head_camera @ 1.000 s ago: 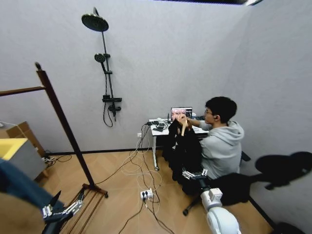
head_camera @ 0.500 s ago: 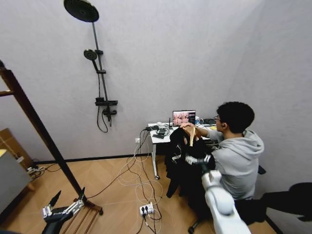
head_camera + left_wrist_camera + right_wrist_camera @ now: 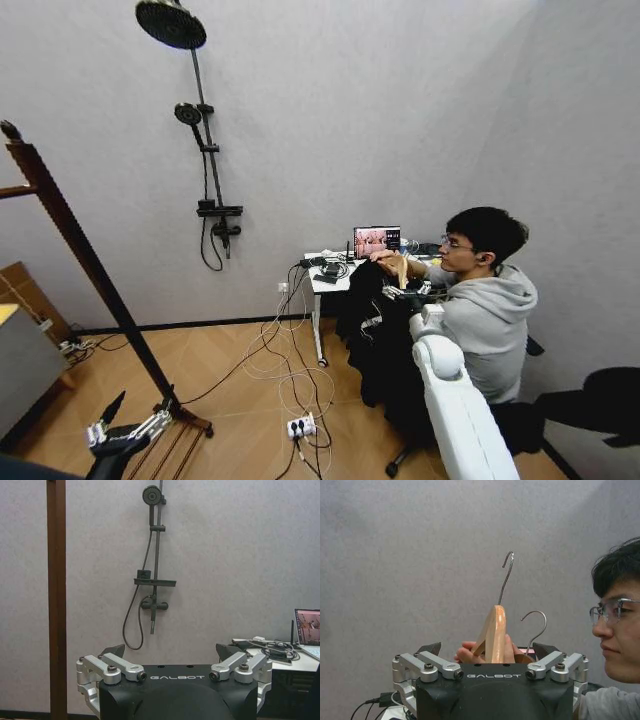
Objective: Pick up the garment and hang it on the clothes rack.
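Observation:
A seated person's hand (image 3: 384, 258) holds up the garment (image 3: 385, 360), a black top draped over a light wooden hanger (image 3: 402, 268), beside the desk. My right gripper (image 3: 405, 293) is at hanger level, right in front of it. In the right wrist view the right gripper (image 3: 487, 649) is open, with the hanger (image 3: 493, 632) and the person's fingers (image 3: 469, 653) between its spread fingertips; a second wire hook (image 3: 536, 625) shows beside it. The clothes rack (image 3: 90, 270) leans across the left. My left gripper (image 3: 135, 415) hangs open and empty low by the rack's foot, its upright (image 3: 56, 600) close by.
The person in a grey hoodie (image 3: 490, 320) sits at a small white desk (image 3: 325, 272) with a laptop (image 3: 375, 242). Cables and a power strip (image 3: 300, 428) lie on the wooden floor. A shower fitting (image 3: 205, 150) is on the wall, a cardboard box (image 3: 25, 290) far left.
The head camera has turned, shifting the whole picture. My right gripper has risen from low beside the garment up to the hanger in the person's hand. The left gripper has stayed put.

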